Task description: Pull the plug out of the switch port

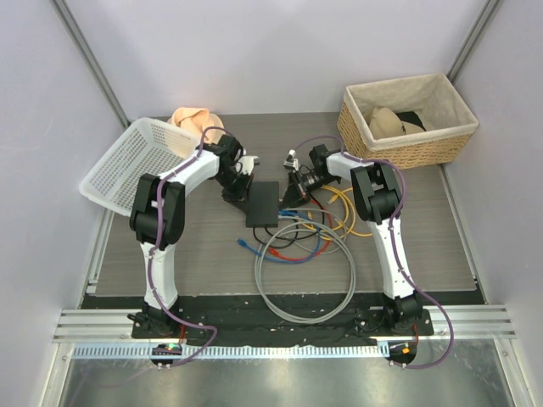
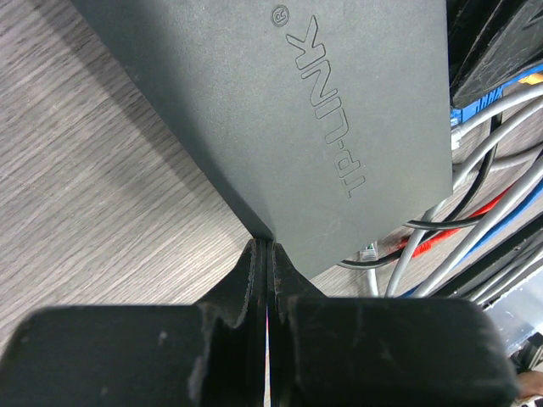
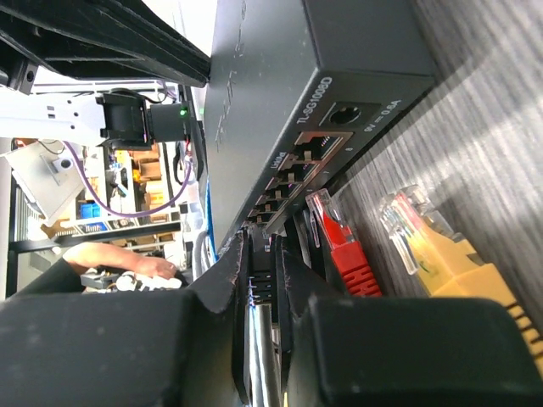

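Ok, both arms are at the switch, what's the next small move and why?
Probably draw the right gripper straight back, away from the switch: its jaws look shut on the gray cable at a port, and the left gripper, shut, sits at the switch's corner, seemingly bracing it.

Both arms rose from the bottom of the top view and folded inward toward centre frame, wrists low, left gripper (image 1: 241, 181) with fingers (image 2: 242, 288) pressed flat together, right gripper (image 1: 294, 181) pinched narrowly on a plug (image 3: 258, 273).
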`<state>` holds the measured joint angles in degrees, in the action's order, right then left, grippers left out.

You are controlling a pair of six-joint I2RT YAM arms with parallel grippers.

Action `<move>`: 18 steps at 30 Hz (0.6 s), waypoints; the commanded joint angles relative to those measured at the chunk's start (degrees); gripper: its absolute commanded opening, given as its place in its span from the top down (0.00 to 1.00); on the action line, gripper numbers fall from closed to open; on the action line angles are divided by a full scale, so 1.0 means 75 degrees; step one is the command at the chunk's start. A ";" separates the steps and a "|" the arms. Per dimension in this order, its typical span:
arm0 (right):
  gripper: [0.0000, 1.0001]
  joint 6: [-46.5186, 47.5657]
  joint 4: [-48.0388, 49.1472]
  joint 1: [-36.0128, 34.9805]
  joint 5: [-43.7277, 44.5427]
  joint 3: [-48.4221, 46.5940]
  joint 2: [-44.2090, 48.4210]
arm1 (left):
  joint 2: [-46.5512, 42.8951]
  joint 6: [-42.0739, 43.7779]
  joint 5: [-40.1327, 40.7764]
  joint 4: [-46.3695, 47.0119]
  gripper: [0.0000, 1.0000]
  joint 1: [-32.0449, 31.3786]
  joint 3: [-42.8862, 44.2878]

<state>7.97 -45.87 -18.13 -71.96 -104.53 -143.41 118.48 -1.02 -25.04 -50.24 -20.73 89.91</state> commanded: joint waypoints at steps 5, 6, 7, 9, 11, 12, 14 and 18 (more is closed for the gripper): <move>0.99 0.0121 0.0549 0.0319 0.0806 0.0379 -0.0062 | 0.0410 0.0112 0.0116 -0.0134 1.00 -0.0283 -0.0082; 0.99 0.0075 0.0538 0.0343 0.0795 0.0298 -0.0085 | 0.0433 0.0112 0.0092 -0.0134 1.00 -0.0283 -0.0047; 0.99 0.0063 0.0561 0.0366 0.0794 0.0076 -0.0097 | 0.0457 0.0112 0.0081 -0.0157 1.00 -0.0294 -0.0012; 0.99 0.0063 0.0572 0.0390 0.0841 -0.0066 -0.0085 | 0.0469 0.0112 0.0069 -0.0157 1.00 -0.0294 0.0059; 0.99 0.0086 0.0561 0.0402 0.0818 0.0015 -0.0027 | 0.0492 0.0112 0.0057 -0.0169 1.00 -0.0283 0.0071; 0.99 0.0063 0.0549 0.0390 0.0795 0.0108 0.0008 | 0.0504 0.0112 0.0034 -0.0169 1.00 -0.0283 0.0082; 0.99 -0.0008 0.0596 0.0460 0.0690 0.0308 0.0044 | 0.0527 0.0112 0.0022 -0.0181 1.00 -0.0294 0.0106; 0.99 0.0133 0.0678 0.0496 0.0748 0.0600 0.0312 | 0.0516 0.0112 0.0034 -0.0157 1.00 -0.0294 0.0141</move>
<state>7.22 -44.05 -17.12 -72.99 -103.00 -142.85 119.42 -1.04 -24.95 -51.07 -21.30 91.42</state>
